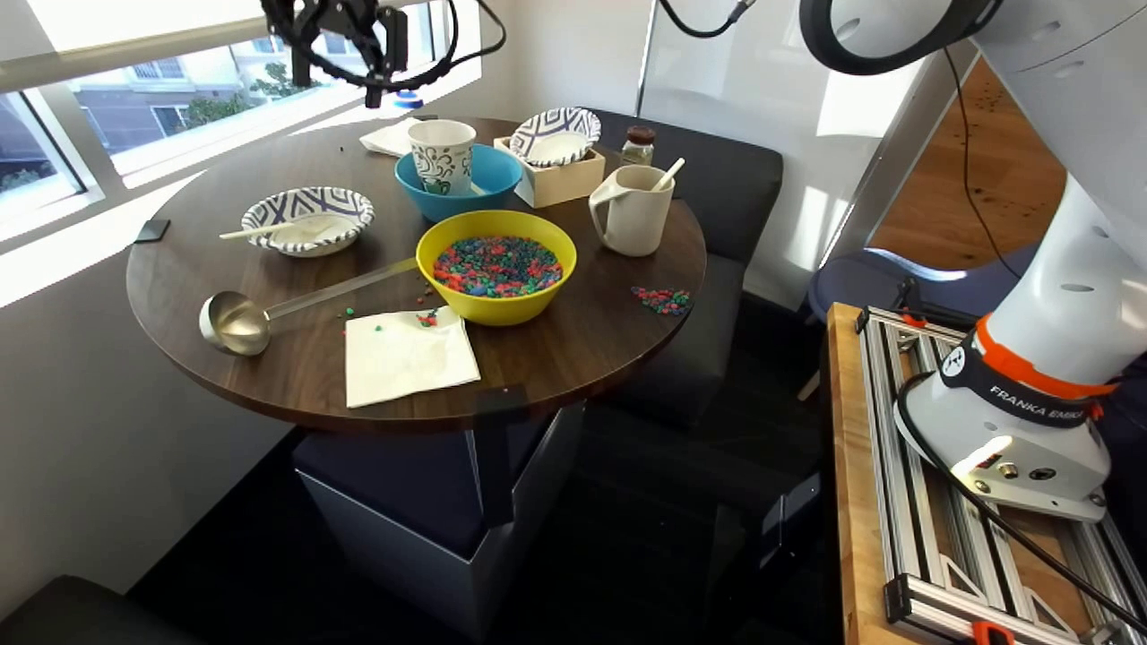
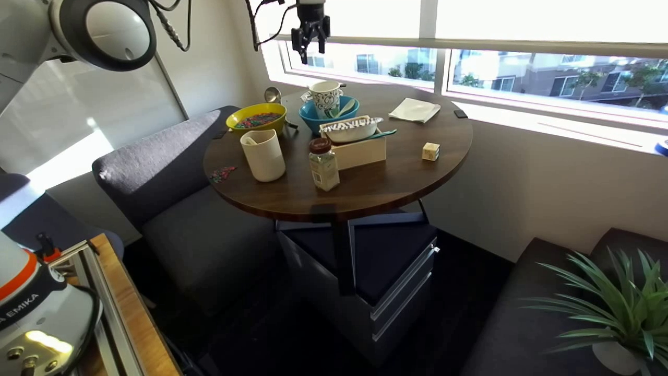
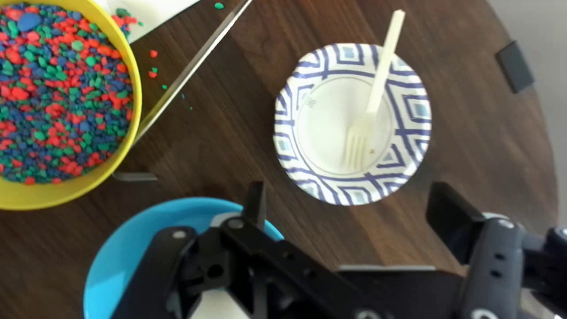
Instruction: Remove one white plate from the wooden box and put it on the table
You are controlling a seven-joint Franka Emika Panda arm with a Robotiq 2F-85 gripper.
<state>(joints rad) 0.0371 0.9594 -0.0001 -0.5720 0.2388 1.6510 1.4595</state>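
Note:
A white plate (image 1: 556, 139) with dark hatched stripes rests tilted in the small wooden box (image 1: 566, 182). The plate (image 2: 348, 133) and box (image 2: 364, 153) also show in an exterior view. A matching plate (image 1: 309, 224) with a pale fork lies on the round dark brown table (image 1: 573, 349). That plate (image 3: 325, 128) is also in the wrist view, just beyond the fingertips in the picture. My gripper (image 1: 337, 88) is open and empty, high above the table; it also shows in an exterior view (image 2: 312, 52) and the wrist view (image 3: 347, 195). The box is out of the wrist view.
A blue bowl (image 1: 421, 199) with a patterned cup (image 1: 443, 157) stands beside the box. A yellow bowl (image 1: 493, 311) of coloured bits, a mug (image 1: 636, 215), a jar (image 2: 324, 169), a ladle (image 1: 237, 322), napkin (image 1: 408, 358) and wooden cube (image 2: 431, 151) share the table.

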